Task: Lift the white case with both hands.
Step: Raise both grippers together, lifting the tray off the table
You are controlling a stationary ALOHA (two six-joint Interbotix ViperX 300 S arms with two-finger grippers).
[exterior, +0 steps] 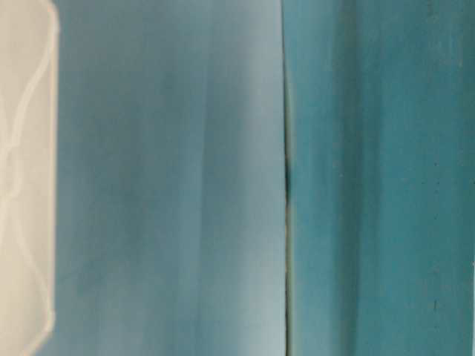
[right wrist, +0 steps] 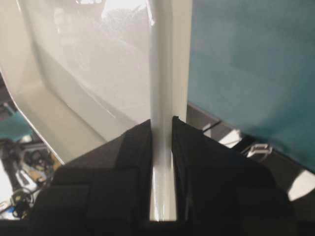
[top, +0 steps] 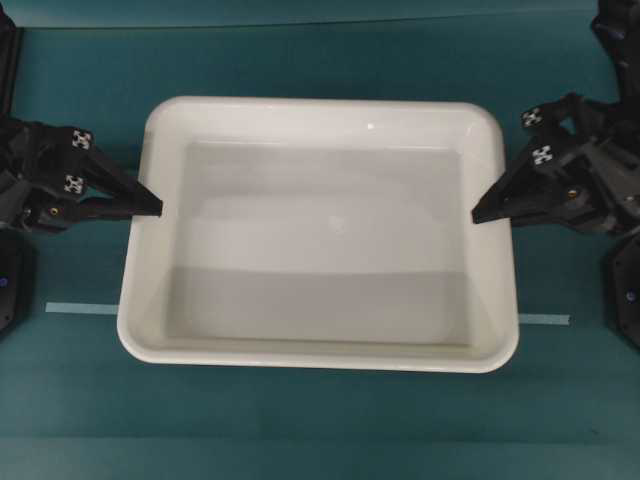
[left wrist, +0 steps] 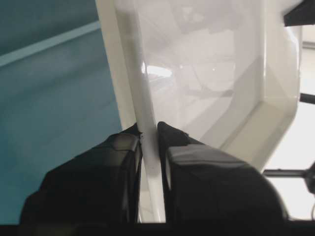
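2 end effectors, left end effector [top: 155, 207] & right end effector [top: 480, 215], clamp 1 white case [top: 320, 240] rim.

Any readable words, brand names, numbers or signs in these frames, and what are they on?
No readable text in any view.
White case: no label visible, only raised curved lines on the underside.
Left gripper and right gripper: only small black-and-white cross-pattern markers on the fingers, no letters or digits.
Pale tape strip: blank.

white case [top: 320, 235] between grippers (tape strip [top: 82, 308] beneath)
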